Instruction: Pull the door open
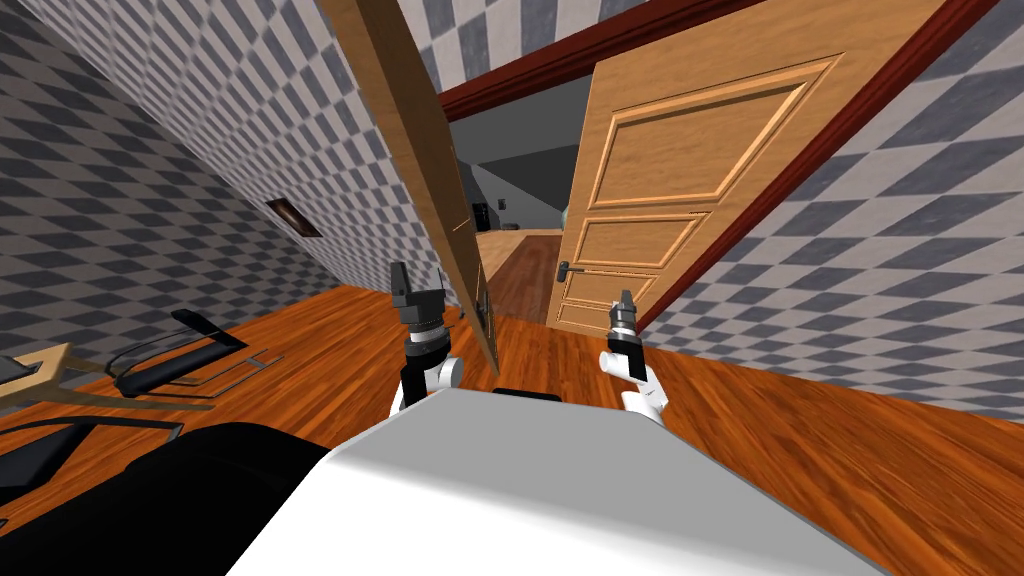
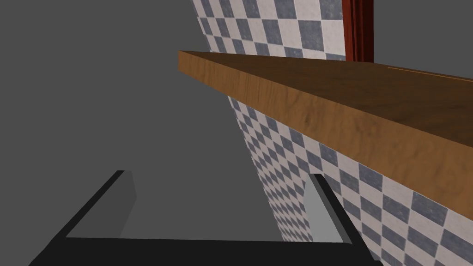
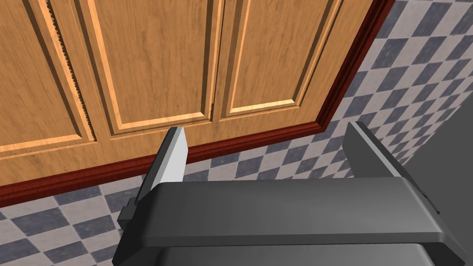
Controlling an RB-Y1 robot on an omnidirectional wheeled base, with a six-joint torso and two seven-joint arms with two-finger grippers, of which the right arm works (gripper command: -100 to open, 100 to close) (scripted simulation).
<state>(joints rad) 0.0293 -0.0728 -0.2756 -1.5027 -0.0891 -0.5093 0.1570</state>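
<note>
Left end effector (image 1: pixel 418 287), fingers apart and empty, hangs just beside the wooden door (image 1: pixel 415 130), which stands edge-on to me, partly open. Right end effector (image 1: pixel 624 303), also apart, faces a panelled leaf (image 1: pixel 680 150). Hooking 1 finger behind the edge and drawing along its arc seems best.

The left forearm (image 1: pixel 428 376) is white with a rounded pale joint cap. It ends in a dark, ribbed wrist collar under the black, boxy left hand (image 1: pixel 418 283). The right forearm (image 1: pixel 645 400) is white too, with a black band at the wrist and a slimmer dark right hand (image 1: pixel 624 298). Seen close, each hand's body is a smooth charcoal block with rounded edges. The fingers (image 3: pixel 173 154) are thin blades, grey on the flat face and dark along the back.
</note>
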